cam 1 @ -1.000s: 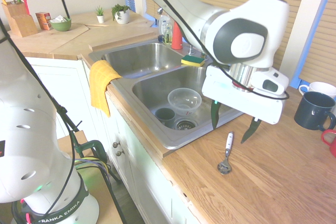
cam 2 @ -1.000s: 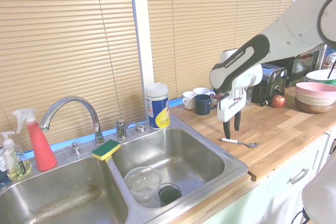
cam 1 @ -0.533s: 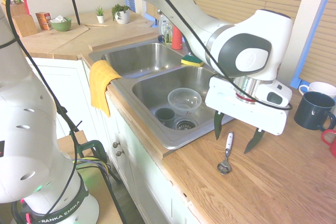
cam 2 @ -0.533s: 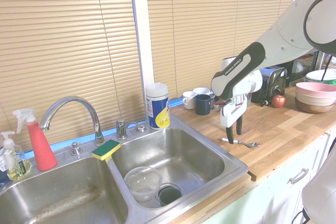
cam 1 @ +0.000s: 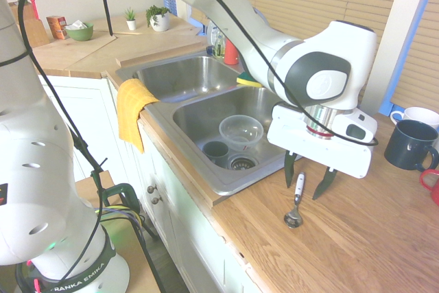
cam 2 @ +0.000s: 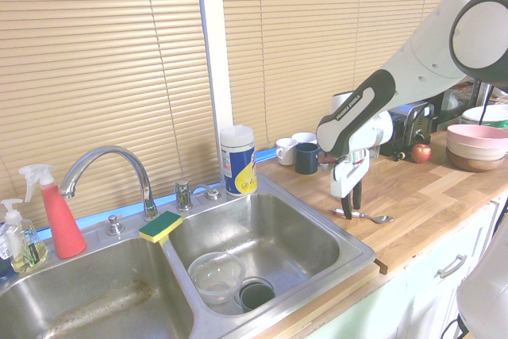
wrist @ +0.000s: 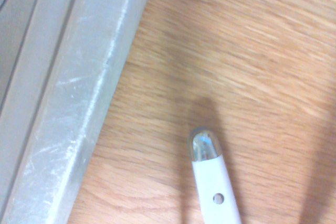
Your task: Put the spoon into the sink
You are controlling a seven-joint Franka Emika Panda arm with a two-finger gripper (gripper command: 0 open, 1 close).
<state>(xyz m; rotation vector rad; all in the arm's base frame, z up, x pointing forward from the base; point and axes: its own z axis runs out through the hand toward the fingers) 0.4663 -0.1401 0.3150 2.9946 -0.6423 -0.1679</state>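
Note:
The spoon [cam 1: 296, 202] lies flat on the wooden counter just right of the sink [cam 1: 180, 138], its white handle pointing away from the front edge and its shiny bowl toward it. My gripper [cam 1: 305, 180] stands open directly above the handle's far end, one dark finger on each side, low over the counter. From the other side the spoon [cam 2: 363, 215] shows under the gripper [cam 2: 350, 206]. The wrist view has the white handle tip [wrist: 212, 184] close to the sink rim [wrist: 68, 103].
The near basin holds a clear plastic bowl [cam 1: 241, 130] and a dark cup [cam 1: 216, 150] by the drain. A yellow cloth [cam 1: 132, 108] hangs over the sink's front. Mugs [cam 1: 409, 143] stand on the counter to the right. A sponge [cam 2: 161, 226] sits on the divider.
The gripper has come down toward the counter and its fingers have narrowed somewhat, now straddling the spoon's handle. The spoon has not moved.

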